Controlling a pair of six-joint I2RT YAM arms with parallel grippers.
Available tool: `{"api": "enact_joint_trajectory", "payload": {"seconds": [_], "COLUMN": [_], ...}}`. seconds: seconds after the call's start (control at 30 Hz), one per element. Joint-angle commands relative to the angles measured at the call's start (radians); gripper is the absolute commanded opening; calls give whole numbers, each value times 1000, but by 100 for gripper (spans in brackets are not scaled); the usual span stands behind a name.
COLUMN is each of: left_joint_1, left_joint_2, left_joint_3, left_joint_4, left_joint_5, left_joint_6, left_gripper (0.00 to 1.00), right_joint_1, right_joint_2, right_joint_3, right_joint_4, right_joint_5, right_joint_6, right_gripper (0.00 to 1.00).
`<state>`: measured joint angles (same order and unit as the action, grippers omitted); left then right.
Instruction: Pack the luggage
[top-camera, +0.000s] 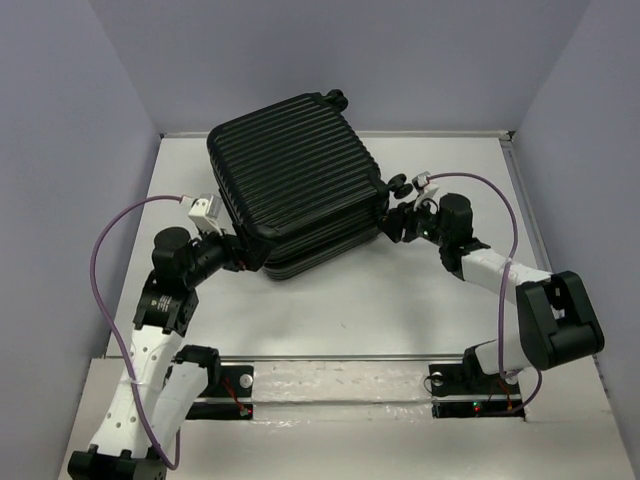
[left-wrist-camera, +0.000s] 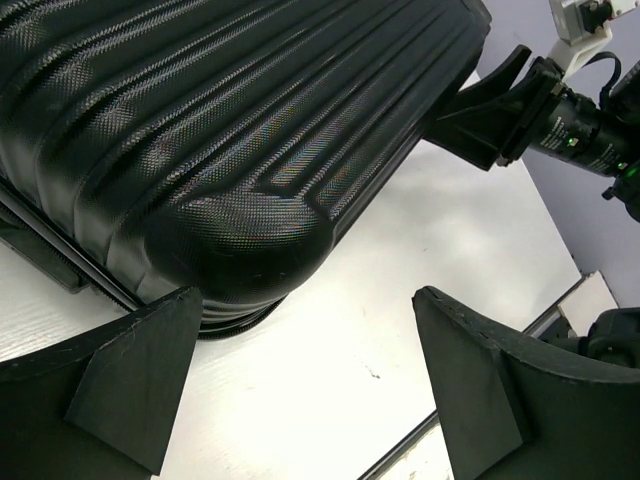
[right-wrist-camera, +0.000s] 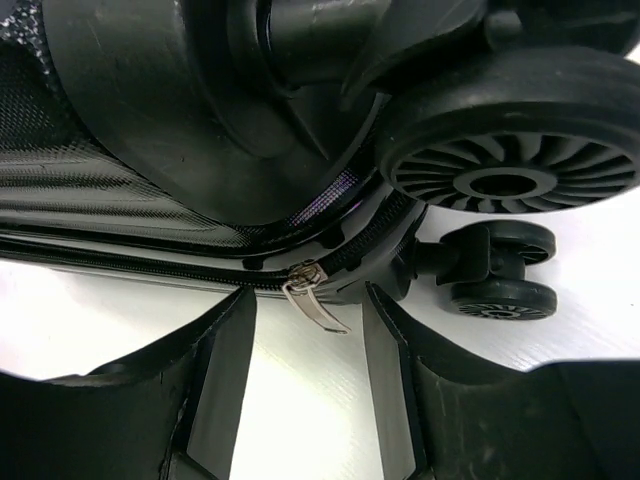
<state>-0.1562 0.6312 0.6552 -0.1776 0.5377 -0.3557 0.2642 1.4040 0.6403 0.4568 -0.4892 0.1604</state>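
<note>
The black ribbed luggage (top-camera: 295, 190) lies flat mid-table, lid down, its seam still parted along the near edge. My left gripper (top-camera: 250, 256) is open at its near left corner (left-wrist-camera: 240, 250), touching nothing. My right gripper (top-camera: 398, 222) is open at the near right corner, by the caster wheels (right-wrist-camera: 510, 165). In the right wrist view a silver zipper pull (right-wrist-camera: 315, 300) hangs from the zipper track, just ahead of the gap between my open fingers (right-wrist-camera: 225, 360), not gripped.
The white table (top-camera: 400, 300) is walled by grey panels on three sides. A second pair of casters (top-camera: 335, 97) sticks out at the luggage's far edge. My right arm (left-wrist-camera: 560, 100) shows across the table in the left wrist view.
</note>
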Motion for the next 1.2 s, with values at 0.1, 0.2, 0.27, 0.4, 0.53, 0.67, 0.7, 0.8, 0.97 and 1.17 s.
{"api": "enact_joint_trajectory", "payload": {"seconds": [0.1, 0.2, 0.27, 0.4, 0.53, 0.67, 0.7, 0.8, 0.97, 1.17], "left_joint_1": [-26, -32, -34, -37, -37, -37, -37, -37, -37, -39], "left_joint_2": [51, 71, 76, 91, 93, 101, 105, 107, 104, 111], "left_joint_3": [40, 47, 47, 38, 49, 46, 46, 46, 44, 41], "left_joint_4": [15, 4, 4, 18, 21, 30, 33, 32, 35, 43], "left_joint_5": [-10, -30, -38, -38, -54, -71, -68, -67, -70, -62], "left_joint_6": [27, 34, 32, 31, 32, 27, 24, 27, 26, 26], "left_gripper": [99, 99, 99, 99, 99, 99, 99, 99, 99, 99], "right_joint_1": [20, 20, 20, 20, 20, 20, 20, 29, 38, 47], "right_joint_2": [47, 59, 67, 90, 52, 30, 44, 59, 90, 125], "right_joint_3": [70, 82, 81, 88, 52, 45, 59, 90, 124, 134], "right_joint_4": [25, 13, 11, 8, 13, 20, 7, -10, -61, -55], "right_joint_5": [-32, -43, -43, -40, -14, -8, 3, 12, 5, 11], "right_joint_6": [-56, -55, -51, -50, -41, -33, -39, -52, -64, -64], "right_gripper": [53, 49, 47, 37, 51, 52, 52, 52, 43, 41]}}
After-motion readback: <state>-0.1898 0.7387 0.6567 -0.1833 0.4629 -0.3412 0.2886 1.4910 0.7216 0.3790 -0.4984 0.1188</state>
